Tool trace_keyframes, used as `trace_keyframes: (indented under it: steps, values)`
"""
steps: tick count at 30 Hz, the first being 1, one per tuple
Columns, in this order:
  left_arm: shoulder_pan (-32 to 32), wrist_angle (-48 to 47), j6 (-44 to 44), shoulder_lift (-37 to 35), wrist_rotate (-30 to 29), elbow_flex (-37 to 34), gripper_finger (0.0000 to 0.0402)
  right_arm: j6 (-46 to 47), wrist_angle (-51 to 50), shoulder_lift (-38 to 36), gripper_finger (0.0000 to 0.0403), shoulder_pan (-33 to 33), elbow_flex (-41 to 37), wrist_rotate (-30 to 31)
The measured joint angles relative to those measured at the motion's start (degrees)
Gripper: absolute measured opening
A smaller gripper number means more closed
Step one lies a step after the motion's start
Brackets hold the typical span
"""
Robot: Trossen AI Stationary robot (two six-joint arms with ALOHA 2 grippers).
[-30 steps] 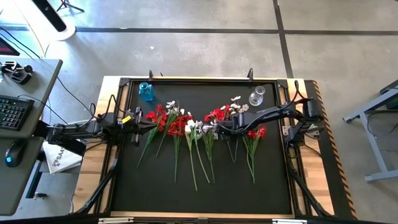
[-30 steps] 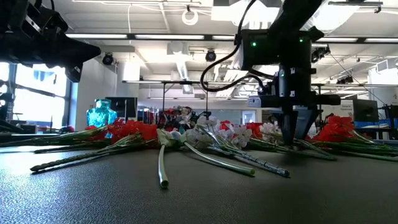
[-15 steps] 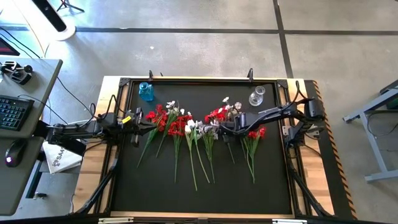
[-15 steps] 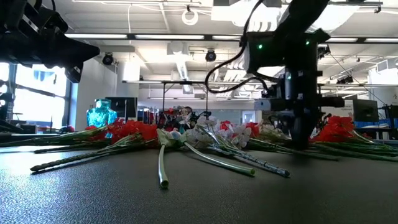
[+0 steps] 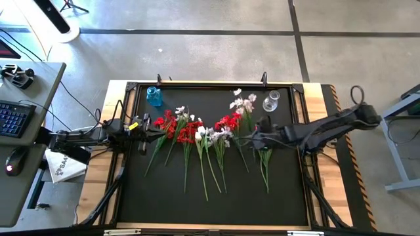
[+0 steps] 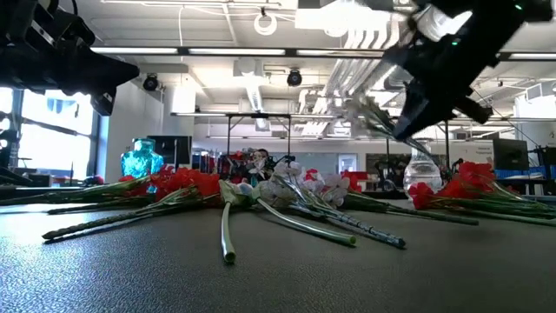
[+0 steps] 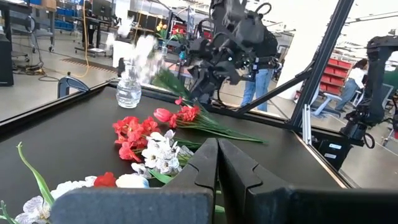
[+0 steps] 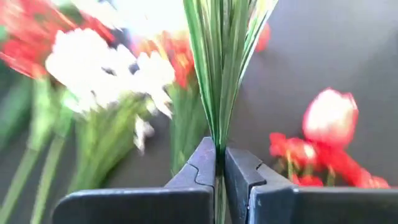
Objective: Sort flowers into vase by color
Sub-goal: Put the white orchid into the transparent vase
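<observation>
Red and white flowers [image 5: 197, 134] lie in a row across the black mat, blooms toward the far edge, stems toward the near edge. My right gripper [image 8: 219, 154] is raised over the mat's right half [image 5: 259, 138], shut on a white-bloomed spray [image 5: 243, 101] that points toward the clear glass vase [image 5: 271, 101]. A blue vase [image 5: 154, 96] stands at the far left corner. My left gripper [image 7: 217, 149] waits shut at the row's left end [image 5: 146, 131], just above the flowers. My right gripper pinches the white spray's bundled green stems [image 8: 217, 127] between its two fingers, with the stems running along the fingers and fanning out beyond the tips. The spray is lifted clear of the mat and tilted, its white blooms [image 6: 365, 39] highest and its lower stem hidden behind the gripper.
A red bunch [image 5: 266, 157] lies under my right arm on the mat, beside the clear vase [image 6: 423, 178]. The mat's near edge is bare. A raised black frame [image 5: 210, 84] edges the table. People stand in the room behind, seen in the left wrist view.
My right gripper has risen from the mat among the flowers, moved toward the table's right edge and tipped over. The white spray has come up with it, lifted clear, and its blooms have swung toward the far edge near the clear vase.
</observation>
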Motion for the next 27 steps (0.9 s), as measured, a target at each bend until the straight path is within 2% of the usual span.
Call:
trace_keyframes:
  steps: [3,7,10,14,17,21,27]
  values:
    - [0.0,0.0,0.0,0.0,0.0,0.0,0.0000,-13.9,20.3,-4.6,0.0001,1.1,-7.9,5.1]
    - [0.0,0.0,0.0,0.0,-0.1,0.0,0.0000,-40.4,49.2,-7.3,0.0001,-0.3,-14.1,5.2]
    - [0.0,0.1,0.0,0.0,-0.4,0.0,0.0000,-57.4,60.5,-8.7,0.0011,-2.0,-14.3,6.9]
    - [0.0,0.1,0.0,0.0,-1.2,0.0,0.0000,-67.9,61.7,-12.6,0.0020,-6.2,-11.9,16.3]
    - [0.0,0.1,0.0,0.0,-1.4,0.0,0.0000,-72.9,60.8,-16.7,0.0007,-10.4,-11.8,22.2]
    - [0.0,0.1,0.0,0.0,-1.5,0.0,0.0000,-76.2,59.5,-20.5,0.0006,-17.0,-11.8,22.5]
    - [0.0,0.0,0.0,0.0,-1.5,0.0,0.0000,-77.8,57.9,-20.1,0.0003,-26.2,-11.8,21.8]
